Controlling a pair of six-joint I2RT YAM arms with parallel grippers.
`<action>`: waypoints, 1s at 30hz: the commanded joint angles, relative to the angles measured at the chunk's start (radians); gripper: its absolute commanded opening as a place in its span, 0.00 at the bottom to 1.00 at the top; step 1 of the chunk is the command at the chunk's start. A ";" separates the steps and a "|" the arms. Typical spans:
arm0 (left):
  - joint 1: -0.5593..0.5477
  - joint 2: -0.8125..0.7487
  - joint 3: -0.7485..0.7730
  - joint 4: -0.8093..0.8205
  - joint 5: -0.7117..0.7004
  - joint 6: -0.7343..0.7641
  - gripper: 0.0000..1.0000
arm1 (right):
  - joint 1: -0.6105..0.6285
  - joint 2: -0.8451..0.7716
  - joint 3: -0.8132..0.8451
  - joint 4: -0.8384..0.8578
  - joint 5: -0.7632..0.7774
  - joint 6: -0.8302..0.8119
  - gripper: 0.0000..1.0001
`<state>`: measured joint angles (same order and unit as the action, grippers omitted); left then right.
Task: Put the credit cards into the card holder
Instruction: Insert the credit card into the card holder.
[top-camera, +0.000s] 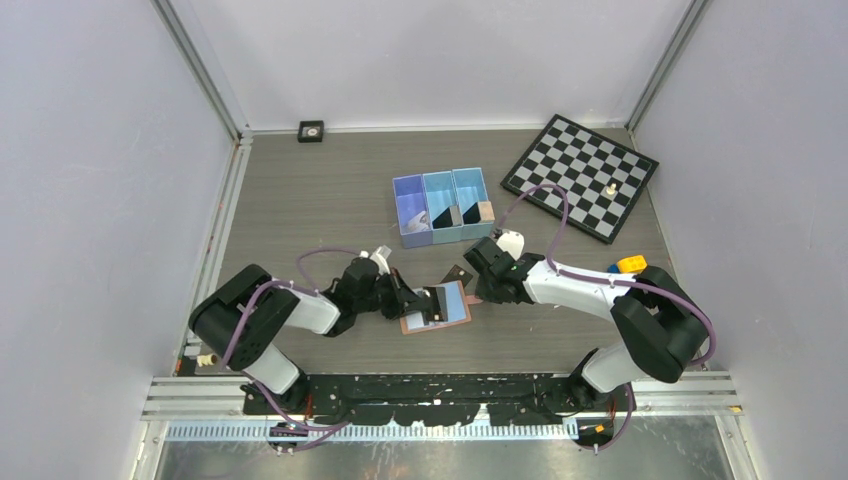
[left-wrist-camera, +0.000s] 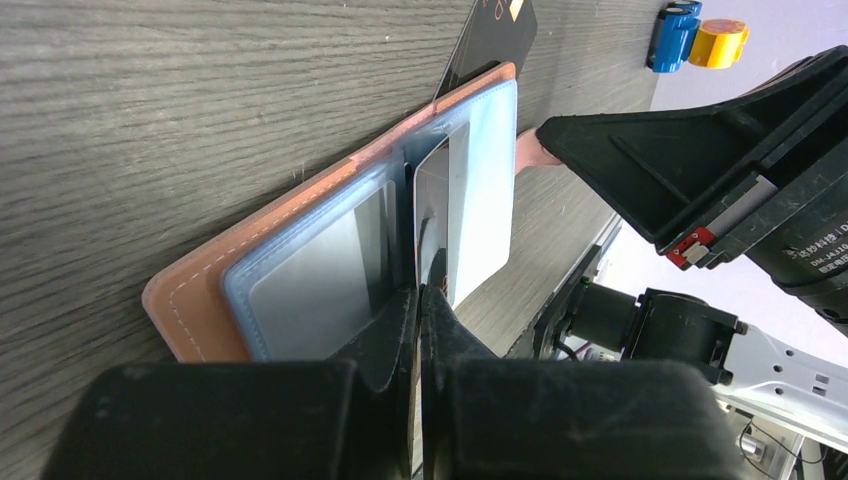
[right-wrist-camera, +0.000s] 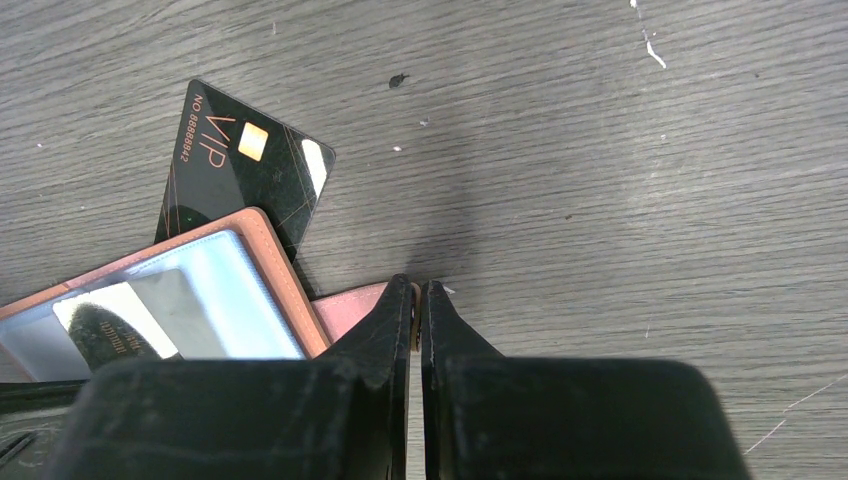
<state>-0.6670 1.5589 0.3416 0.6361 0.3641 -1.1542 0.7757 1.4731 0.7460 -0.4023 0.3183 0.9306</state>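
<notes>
Showing right-wrist only: VIP card (right-wrist-camera: 240, 175) lettering

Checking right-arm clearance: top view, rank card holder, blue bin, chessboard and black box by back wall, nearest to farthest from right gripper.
1. card holder, tab pinched by the right gripper, front centre.
2. blue bin, just beyond, centre.
3. chessboard, far right corner.
4. black box, far left, at wall.
</notes>
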 joint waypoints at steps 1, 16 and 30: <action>-0.025 0.033 -0.005 0.020 -0.053 0.001 0.00 | -0.001 0.003 0.004 0.002 0.000 0.020 0.00; -0.041 -0.097 0.101 -0.348 -0.131 0.179 0.21 | -0.002 -0.024 0.008 -0.033 0.033 0.021 0.00; -0.077 -0.185 0.186 -0.595 -0.200 0.295 0.43 | -0.001 -0.017 0.012 -0.038 0.039 0.012 0.00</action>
<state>-0.7380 1.4014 0.5049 0.1543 0.2157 -0.9165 0.7757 1.4727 0.7460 -0.4244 0.3183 0.9409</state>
